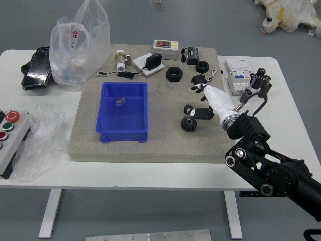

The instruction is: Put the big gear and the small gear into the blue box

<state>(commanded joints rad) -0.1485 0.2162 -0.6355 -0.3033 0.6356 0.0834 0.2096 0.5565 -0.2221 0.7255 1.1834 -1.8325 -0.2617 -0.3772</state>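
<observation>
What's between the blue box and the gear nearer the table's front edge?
Nothing but bare grey mat: the head view shows no object between the right wall of the blue box and that gear.

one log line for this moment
right robot hand: open | big gear, small gear: near its thumb | blue box: no gear inside

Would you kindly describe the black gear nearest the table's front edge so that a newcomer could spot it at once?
From the blue box, move right across the mat towards the right hand. The round, toothed gear lies just left of that hand. It is nearer the robot than the other gear, which is just behind it.
</observation>
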